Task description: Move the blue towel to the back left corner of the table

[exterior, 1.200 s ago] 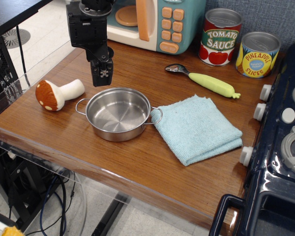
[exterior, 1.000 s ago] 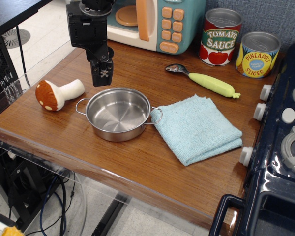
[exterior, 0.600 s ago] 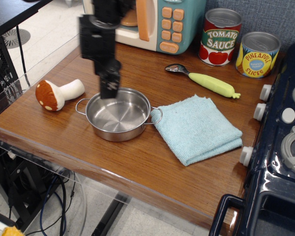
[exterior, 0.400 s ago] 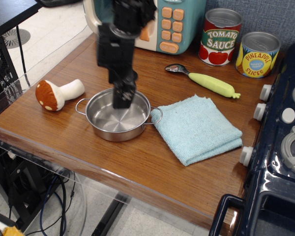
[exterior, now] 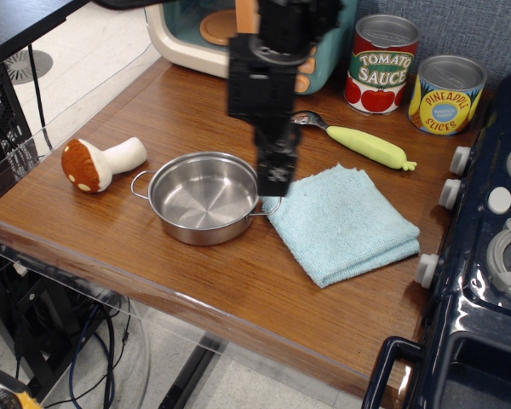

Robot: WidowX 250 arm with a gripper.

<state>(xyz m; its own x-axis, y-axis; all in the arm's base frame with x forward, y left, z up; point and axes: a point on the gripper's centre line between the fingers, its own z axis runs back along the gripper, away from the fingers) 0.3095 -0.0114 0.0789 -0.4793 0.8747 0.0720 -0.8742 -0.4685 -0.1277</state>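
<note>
The light blue towel (exterior: 345, 223) lies folded flat on the brown wood table (exterior: 204, 281), right of centre. Its left corner touches the handle of a steel pan (exterior: 203, 198). My gripper (exterior: 275, 181) hangs from the black arm, pointing down. It hovers over the gap between the pan's right rim and the towel's left edge, and holds nothing. It is seen side-on and blurred, so I cannot tell how the jaws stand. The table's back left corner (exterior: 175, 85) is bare wood in front of the toy microwave.
A toy mushroom (exterior: 98, 162) lies left of the pan. A toy microwave (exterior: 187, 34) stands at the back. A tomato sauce can (exterior: 383, 64), a pineapple can (exterior: 446, 95) and a green-handled spoon (exterior: 366, 146) are at the back right. The dark blue toy stove (exterior: 485, 256) borders the right.
The arm has swept right and forward, from behind the pan's left side, across the pan, to the towel's left edge. The towel, the pan and the other objects have not moved.
</note>
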